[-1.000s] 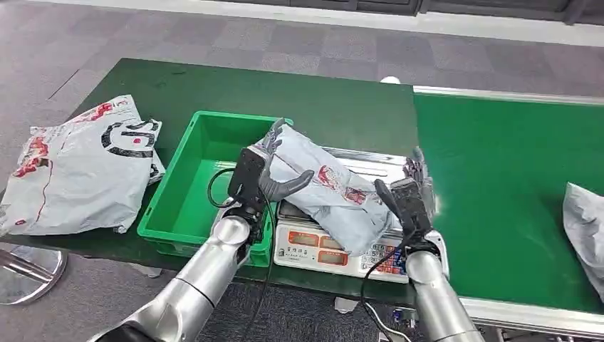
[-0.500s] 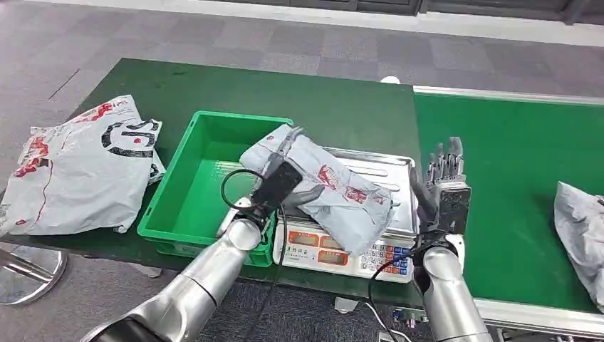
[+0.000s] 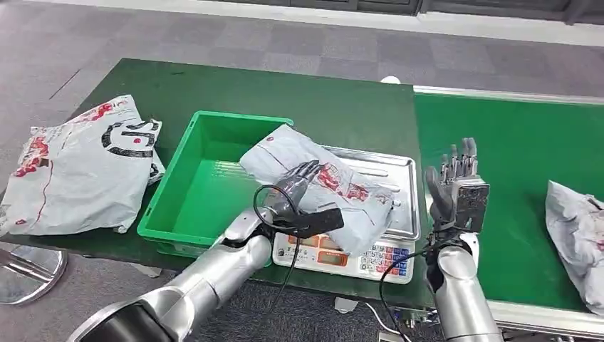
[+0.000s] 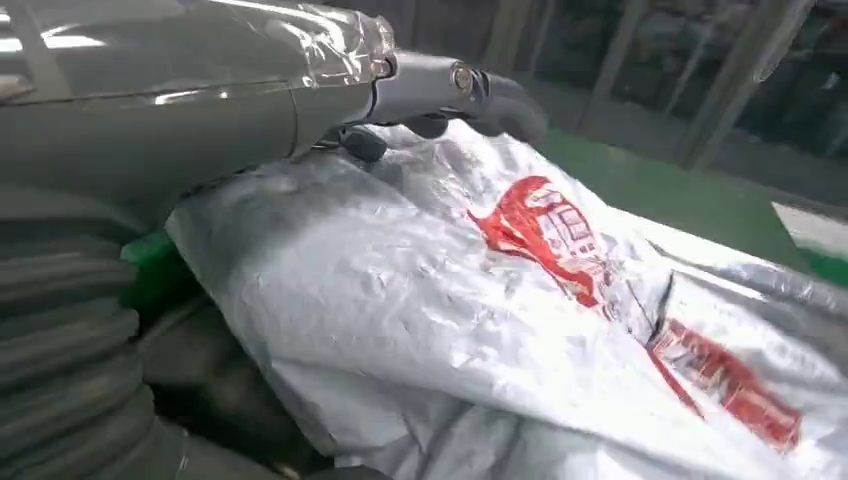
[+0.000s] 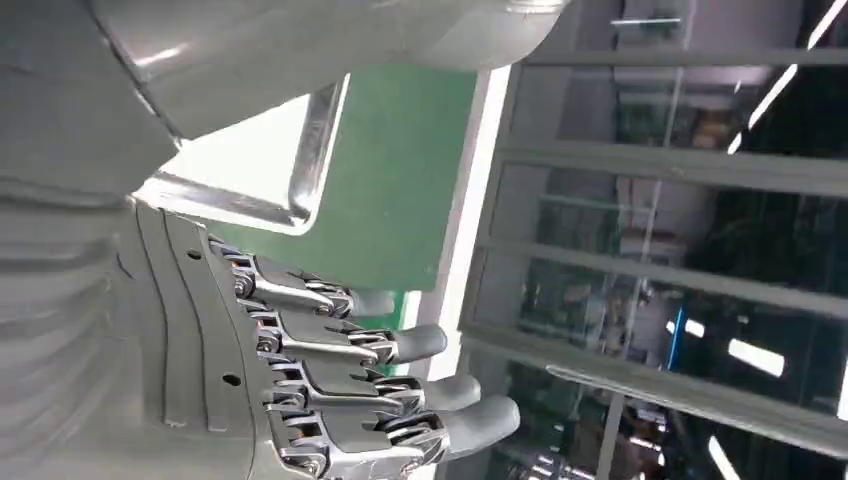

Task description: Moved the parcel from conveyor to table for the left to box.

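The grey parcel (image 3: 320,187) lies slantwise on the steel pan of the weighing scale (image 3: 399,167), its far corner hanging over the rim of the green bin (image 3: 186,146) beside it. So the carry off the conveyor (image 3: 513,178) looks done; what is left, as I judge it, is for my left hand to shift the parcel into the bin.

My left hand (image 3: 299,199) rests on the near side of the parcel, thumb across the plastic near the front edge and fingers laid along the top. I cannot tell whether this is a true grip: in the left wrist view the thumb (image 4: 490,95) presses the crumpled film, but the other fingers are under the hand's own cover. My right hand (image 3: 459,189) stands upright over the conveyor's near edge, fingers straight and apart, holding nothing.

A second parcel (image 3: 577,235) on the belt is cut off at the frame's edge. Two flat mailers (image 3: 78,167) lie on the table (image 3: 285,92), to the left of the bin. The parcel covers part of the scale's display, and the red print is too creased to read.
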`<state>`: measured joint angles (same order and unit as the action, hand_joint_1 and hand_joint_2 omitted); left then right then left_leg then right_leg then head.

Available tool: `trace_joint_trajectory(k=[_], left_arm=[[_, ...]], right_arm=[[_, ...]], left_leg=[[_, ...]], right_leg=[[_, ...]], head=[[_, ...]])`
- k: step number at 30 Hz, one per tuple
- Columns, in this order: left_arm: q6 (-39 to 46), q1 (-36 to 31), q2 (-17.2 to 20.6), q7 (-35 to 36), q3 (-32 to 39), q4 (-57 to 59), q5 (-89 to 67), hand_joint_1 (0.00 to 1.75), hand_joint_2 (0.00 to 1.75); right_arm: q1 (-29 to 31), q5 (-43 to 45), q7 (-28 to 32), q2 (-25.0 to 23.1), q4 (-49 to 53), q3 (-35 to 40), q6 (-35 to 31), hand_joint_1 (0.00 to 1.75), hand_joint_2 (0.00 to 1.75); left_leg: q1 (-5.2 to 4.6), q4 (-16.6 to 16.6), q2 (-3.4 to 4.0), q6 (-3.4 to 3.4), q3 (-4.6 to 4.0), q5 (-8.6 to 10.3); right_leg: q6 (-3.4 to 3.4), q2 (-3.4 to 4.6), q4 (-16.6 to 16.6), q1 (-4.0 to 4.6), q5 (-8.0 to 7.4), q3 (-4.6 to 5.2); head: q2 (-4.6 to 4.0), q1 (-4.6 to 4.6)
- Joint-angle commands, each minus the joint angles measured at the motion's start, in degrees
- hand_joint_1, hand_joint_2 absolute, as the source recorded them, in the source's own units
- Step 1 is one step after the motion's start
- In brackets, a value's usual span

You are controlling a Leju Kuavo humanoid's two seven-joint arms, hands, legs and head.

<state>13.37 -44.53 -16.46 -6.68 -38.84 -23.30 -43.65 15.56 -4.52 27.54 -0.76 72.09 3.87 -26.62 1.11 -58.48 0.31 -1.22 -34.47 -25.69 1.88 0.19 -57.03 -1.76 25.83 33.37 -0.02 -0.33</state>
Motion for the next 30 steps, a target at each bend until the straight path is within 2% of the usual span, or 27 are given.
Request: trace_joint_trajectory(k=[1,10,16,26,27,30], left_arm=[[-5.0,-3.3,2.0,3.3,-8.4,7.3,-3.9,1.75,1.75],[-3.1,-3.8,2.3,3.1,-4.2,6.3,-5.1,1.75,1.75],[-1.4,-5.8,2.5,0.7,3.2,3.9,-4.8,1.75,1.75],[-1.5,-5.8,2.5,0.7,3.3,3.8,-4.8,1.75,1.75],[-0.9,-5.7,2.5,0.5,3.7,3.5,-4.6,1.75,1.75],[-0.4,-6.1,2.4,-2.6,8.4,0.7,-2.3,1.75,1.75]], right_arm=[[0.7,0.7,-0.4,1.2,0.4,-0.3,1.5,0.0,1.75],[1.2,0.9,-1.0,0.8,0.5,0.6,2.0,0.0,1.75],[2.3,0.9,-1.8,1.2,-0.6,0.9,3.1,0.0,1.75],[2.3,0.9,-1.8,1.2,-0.7,0.9,3.1,0.0,1.75],[2.3,0.9,-1.8,1.2,-0.7,0.9,3.2,0.0,1.75],[2.3,0.7,-2.0,1.0,-0.5,0.5,3.3,0.0,1.75]], left_leg=[[-0.01,0.1,0.06,0.06,0.11,0.0],[-0.04,0.1,0.09,0.05,0.16,0.07],[-0.03,0.1,0.14,0.05,0.08,0.06],[-0.01,0.0,0.08,-0.01,0.03,0.05],[-0.04,0.1,0.1,0.06,0.1,0.1],[-0.01,0.0,0.09,0.01,0.0,0.05]], right_leg=[[-0.1,0.05,0.1,0.02,-0.02,-0.08],[-0.2,0.09,0.1,0.0,-0.04,-0.09],[-0.2,0.14,0.0,0.01,-0.05,0.02],[-0.11,0.08,-0.1,0.01,-0.02,0.06],[-0.25,0.1,0.0,0.01,-0.07,0.03],[-0.15,0.09,-0.1,0.02,-0.03,0.1]], head=[[0.0,0.0],[0.0,0.0],[0.0,0.0],[0.0,0.0],[0.0,0.0],[0.0,0.0]])
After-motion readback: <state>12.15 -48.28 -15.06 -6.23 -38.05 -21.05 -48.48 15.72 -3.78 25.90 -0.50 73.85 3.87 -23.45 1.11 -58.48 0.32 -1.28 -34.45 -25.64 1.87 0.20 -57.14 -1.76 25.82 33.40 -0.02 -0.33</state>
